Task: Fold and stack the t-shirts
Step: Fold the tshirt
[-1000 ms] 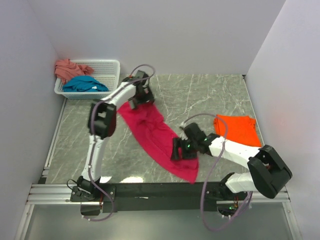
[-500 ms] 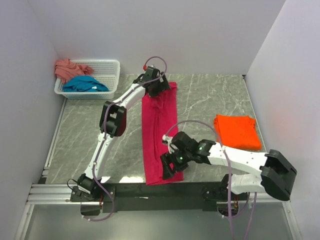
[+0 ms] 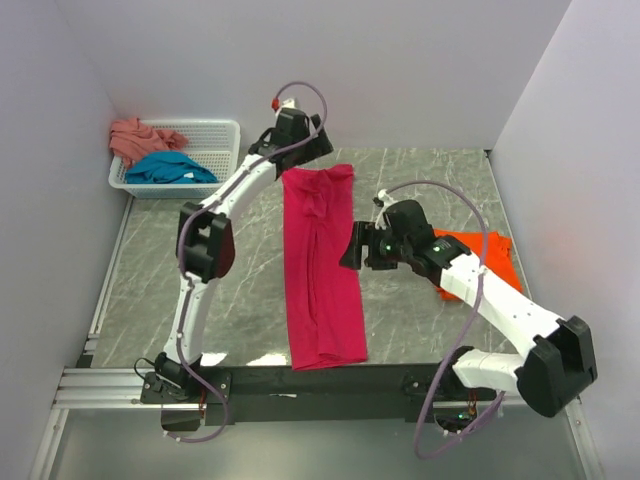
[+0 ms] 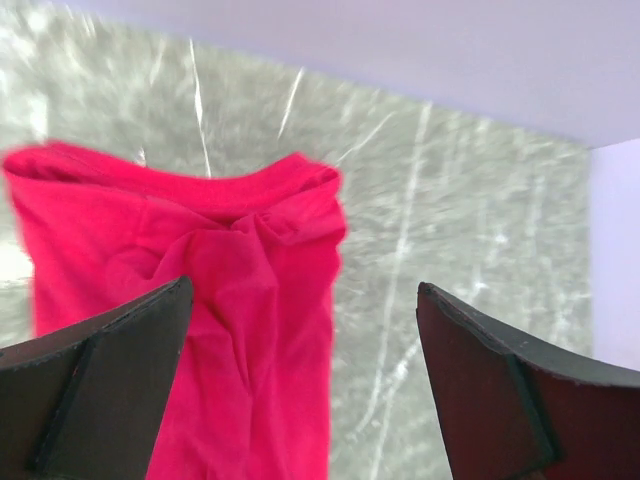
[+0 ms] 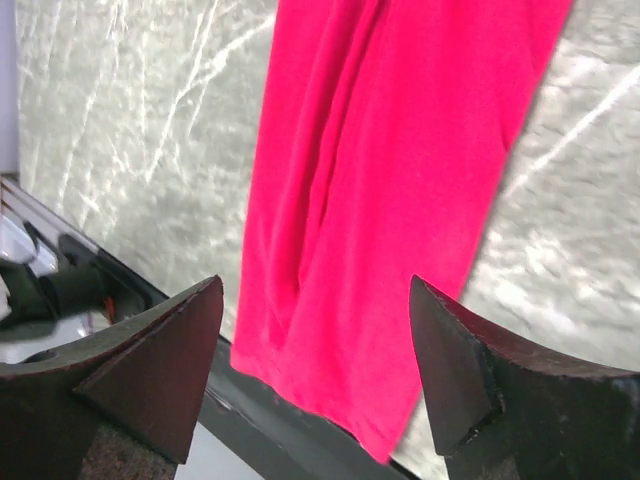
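Observation:
The magenta-red t-shirt (image 3: 320, 270) lies flat as a long narrow strip running from the far side of the table to its front edge. My left gripper (image 3: 303, 152) hovers open just beyond the shirt's far end; in the left wrist view the bunched far edge of the shirt (image 4: 200, 290) lies below my left gripper (image 4: 303, 290). My right gripper (image 3: 352, 250) hangs open above the strip's right edge, and in the right wrist view the shirt's near end (image 5: 380, 150) lies below my right gripper (image 5: 315, 285). A folded orange t-shirt (image 3: 490, 265) lies at the right, partly under the right arm.
A white mesh basket (image 3: 215, 135) stands at the far left corner, holding a teal t-shirt (image 3: 170, 168) and a salmon-pink t-shirt (image 3: 135, 135) that hangs over its rim. White walls close in the left, back and right. The black front rail (image 3: 320, 385) runs along the near edge.
The magenta-red shirt went from a diagonal strip to a straight one. Both grippers have come off its ends: the left rose toward the back wall, the right moved from the front edge up to mid-table.

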### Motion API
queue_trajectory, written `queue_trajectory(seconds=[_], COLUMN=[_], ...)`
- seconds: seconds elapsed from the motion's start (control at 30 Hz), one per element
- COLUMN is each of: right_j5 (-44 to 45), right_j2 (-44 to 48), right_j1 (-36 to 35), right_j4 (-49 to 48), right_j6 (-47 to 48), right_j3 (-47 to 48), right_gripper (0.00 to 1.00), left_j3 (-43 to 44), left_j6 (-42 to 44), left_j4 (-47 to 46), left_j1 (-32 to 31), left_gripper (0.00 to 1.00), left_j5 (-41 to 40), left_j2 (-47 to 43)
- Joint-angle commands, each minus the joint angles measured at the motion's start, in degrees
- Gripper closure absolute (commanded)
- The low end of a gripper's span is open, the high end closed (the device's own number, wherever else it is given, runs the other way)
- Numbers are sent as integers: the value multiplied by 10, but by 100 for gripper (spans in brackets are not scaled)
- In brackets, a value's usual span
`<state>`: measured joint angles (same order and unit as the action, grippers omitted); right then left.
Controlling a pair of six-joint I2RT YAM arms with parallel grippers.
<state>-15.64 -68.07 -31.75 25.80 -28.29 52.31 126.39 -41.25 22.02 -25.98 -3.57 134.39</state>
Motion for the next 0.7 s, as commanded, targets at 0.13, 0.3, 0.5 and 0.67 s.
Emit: queue_trajectory(seconds=[0.13, 0.3, 0.5, 0.67], right_j5=[-29, -40, -44, -44], right_j2=[-118, -150, -159, -168], right_j1=[4, 1, -37, -49], right_j4=[-71, -84, -93, -105], right_j6=[-60, -69, -73, -95], right_j3=[16, -19, -50, -72], right_gripper=[21, 22, 23, 25], left_j3=[-21, -24, -19, 25], left_j6=[57, 74, 85, 89], left_j4=[74, 89, 70, 78], left_j1=[23, 40, 48, 49], left_gripper=[1, 13, 37, 48], left_j5=[42, 76, 111, 122], left_j2=[-40, -1, 45, 104])
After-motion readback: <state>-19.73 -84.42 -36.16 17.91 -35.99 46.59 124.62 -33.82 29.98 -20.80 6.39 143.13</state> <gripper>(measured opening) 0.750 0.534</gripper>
